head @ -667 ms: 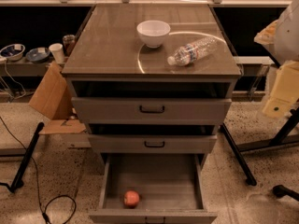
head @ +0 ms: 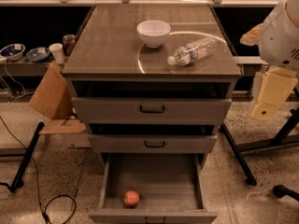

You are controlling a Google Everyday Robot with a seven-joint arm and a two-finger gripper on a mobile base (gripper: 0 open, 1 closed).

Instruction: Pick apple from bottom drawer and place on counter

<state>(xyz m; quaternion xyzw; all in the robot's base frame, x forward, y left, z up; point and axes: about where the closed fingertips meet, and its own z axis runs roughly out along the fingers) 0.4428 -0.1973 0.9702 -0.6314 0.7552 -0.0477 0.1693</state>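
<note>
A grey cabinet (head: 219, 110) is being shown standing on a speckled floor (head: 60, 171), and its flat brown-grey top is being used as the desk (head: 107, 45), on which a pale curved mark (head: 139, 62) is being caught by the light. The bottom drawer (head: 159, 176) is being held pulled well out toward the camera, its plain grey floor being left open to view, while the two upper drawers (head: 117, 110) are being kept pulled out only slightly. At the right edge the white arm (head: 280, 31) of the robot is being seen, and below it the cream-coloured gripper (head: 271, 94) is being held beside the cabinet's right side, at about the height of the top drawer, well apart from the bottom drawer; it is being kept fully open. A piece of cardboard (head: 49, 94) is being leaned against the cabinet's left side. A clear bottle (head: 194, 50) is being left lying on its side on the desk's right part, near a white bowl (head: 153, 32) that is being kept upright toward the back. The apple (head: 131, 198) is being kept inside the bottom drawer, on its floor, near the front wall and left of the middle.
</note>
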